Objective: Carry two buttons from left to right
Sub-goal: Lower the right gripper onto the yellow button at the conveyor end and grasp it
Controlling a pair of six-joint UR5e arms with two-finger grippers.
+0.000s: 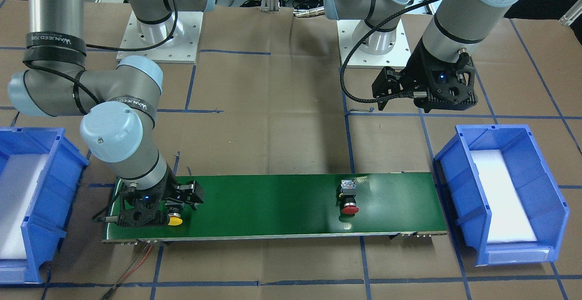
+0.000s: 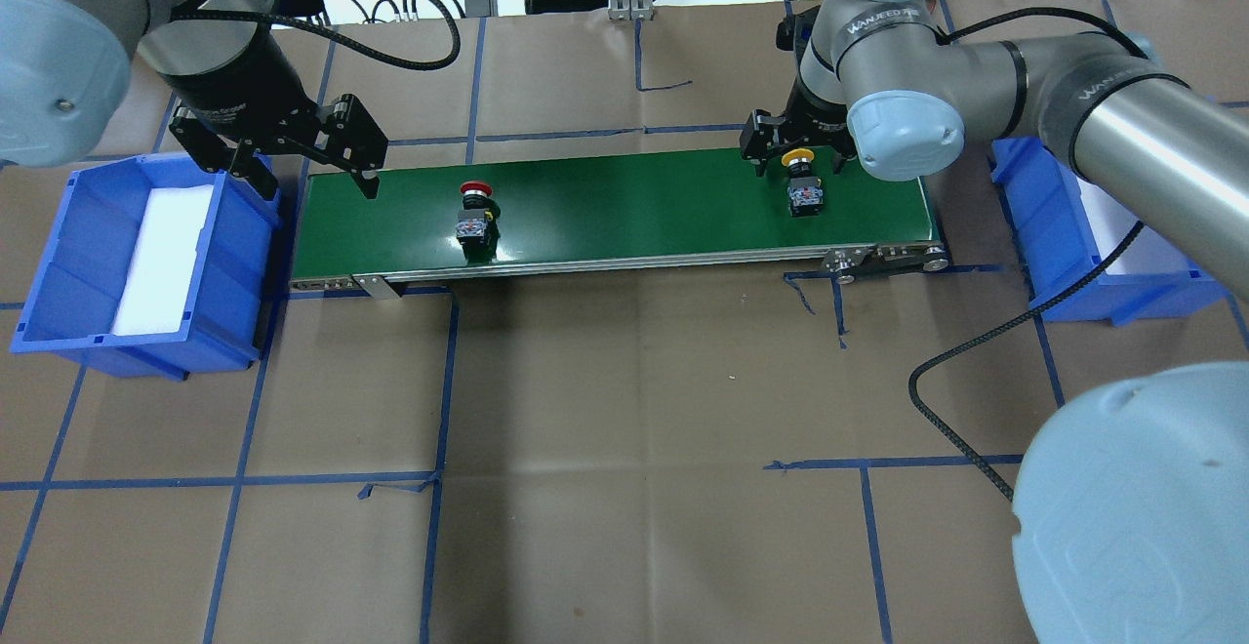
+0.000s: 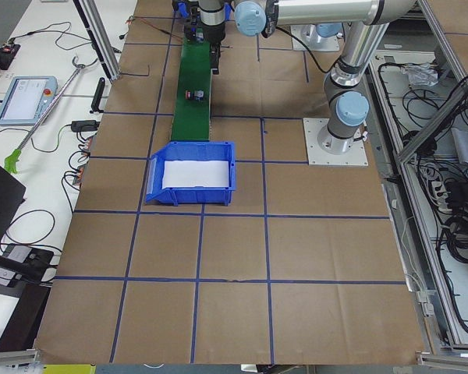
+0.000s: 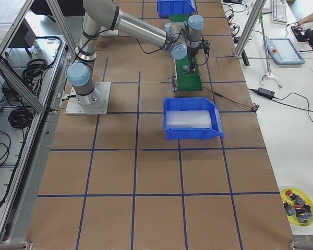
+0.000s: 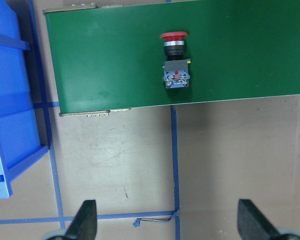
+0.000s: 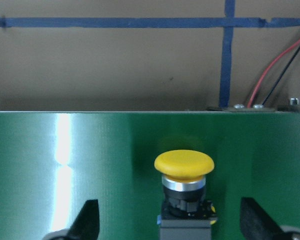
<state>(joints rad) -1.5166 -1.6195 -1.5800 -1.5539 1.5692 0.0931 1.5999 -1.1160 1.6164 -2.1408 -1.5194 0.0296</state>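
The yellow button lies on the right end of the green conveyor belt. My right gripper is low over it, open, with a finger on each side; the right wrist view shows the yellow cap between the wide-apart fingers. The red button lies on the belt left of centre, apart from both grippers. My left gripper is open and empty, raised over the table beside the belt's left part; the left wrist view shows the red button well ahead of it.
A blue bin with a white liner stands off the belt's left end, and another blue bin off its right end. Red and black wires run from the belt's right end. Brown paper with blue tape lines covers the table.
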